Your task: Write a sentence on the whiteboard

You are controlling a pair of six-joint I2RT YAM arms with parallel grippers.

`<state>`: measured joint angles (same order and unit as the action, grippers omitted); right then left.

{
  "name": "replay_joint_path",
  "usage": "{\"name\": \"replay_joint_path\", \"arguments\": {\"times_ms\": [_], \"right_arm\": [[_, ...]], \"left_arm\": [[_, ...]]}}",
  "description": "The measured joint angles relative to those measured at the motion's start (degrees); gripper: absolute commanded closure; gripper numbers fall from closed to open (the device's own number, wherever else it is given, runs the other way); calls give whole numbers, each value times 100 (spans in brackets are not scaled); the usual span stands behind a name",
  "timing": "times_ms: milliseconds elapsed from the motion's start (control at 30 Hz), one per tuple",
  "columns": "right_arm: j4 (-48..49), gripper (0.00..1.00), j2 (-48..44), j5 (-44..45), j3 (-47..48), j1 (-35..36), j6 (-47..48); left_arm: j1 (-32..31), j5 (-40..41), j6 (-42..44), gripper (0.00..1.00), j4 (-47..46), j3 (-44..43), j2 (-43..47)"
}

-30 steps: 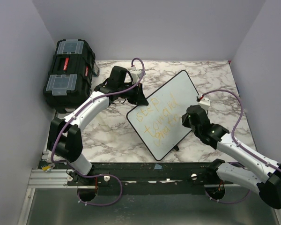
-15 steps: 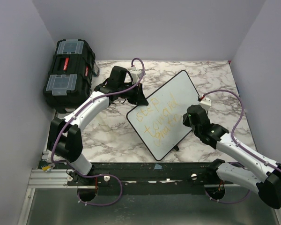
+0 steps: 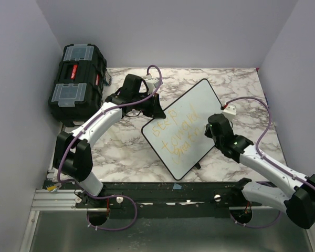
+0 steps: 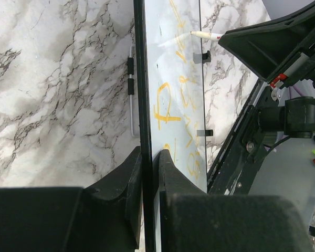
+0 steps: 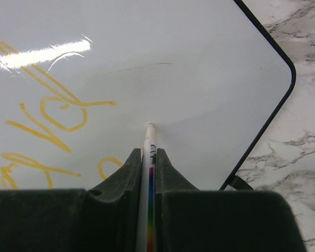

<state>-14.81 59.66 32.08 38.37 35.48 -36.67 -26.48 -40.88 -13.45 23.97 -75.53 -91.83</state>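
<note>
Leftward, black toolbox [image 3: 76, 79] closed, sentence [image 3: 181, 131] on whiteboard [image 3: 202, 100]

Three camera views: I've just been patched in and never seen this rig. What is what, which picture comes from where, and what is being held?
Two robot arms are bolted at the near edge of a marble-patterned table. The wide picture looks down from above and behind them; the other two come from a camera on each wrist. On the table stand a black toolbox and a propped-up whiteboard with orange writing. The left gripper is shut on the whiteboard's edge. The right gripper is shut on a marker, its tip at the board.
</note>
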Motion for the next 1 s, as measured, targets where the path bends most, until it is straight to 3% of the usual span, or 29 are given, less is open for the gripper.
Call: {"name": "replay_joint_path", "arguments": {"times_ms": [1000], "right_arm": [[138, 99, -566, -726, -402, -35, -367]], "left_arm": [[17, 20, 0, 100, 55, 0, -11]]}}
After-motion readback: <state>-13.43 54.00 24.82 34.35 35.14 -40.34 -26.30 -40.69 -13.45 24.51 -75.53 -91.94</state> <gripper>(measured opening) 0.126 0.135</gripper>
